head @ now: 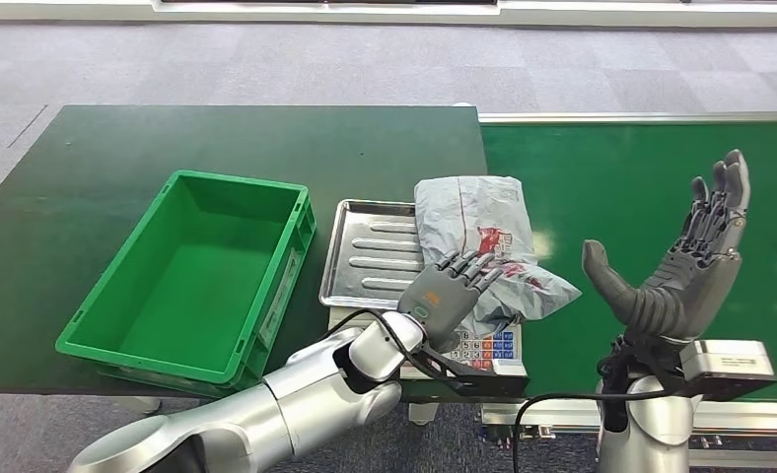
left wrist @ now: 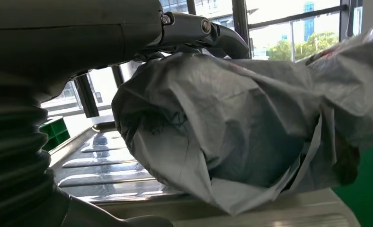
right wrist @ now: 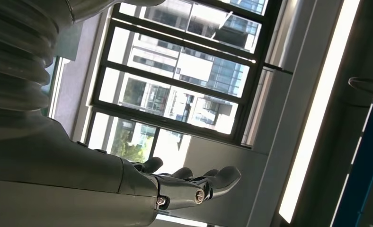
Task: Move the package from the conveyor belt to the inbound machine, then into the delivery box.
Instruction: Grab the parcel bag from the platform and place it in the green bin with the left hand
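The grey plastic package (head: pixel 478 232) lies crumpled on the steel tray (head: pixel 365 256) of the inbound machine, its near end hanging over the tray's right front corner. My left hand (head: pixel 449 291) rests on that near end, its fingers (left wrist: pixel 199 28) stretched over the top of the package (left wrist: pixel 232 132). The thumb sits low by the tray (left wrist: pixel 104 165), and the package still lies on the tray. My right hand (head: pixel 685 266) is raised over the green conveyor belt (head: pixel 641 187), open and holding nothing, its fingers spread in the right wrist view (right wrist: pixel 194 187).
The green delivery box (head: pixel 192 266) stands empty on the dark table, left of the machine. A corner of the box (left wrist: pixel 54 132) shows behind the tray. The machine's keypad (head: pixel 483 347) faces me below the package. The belt runs off to the right.
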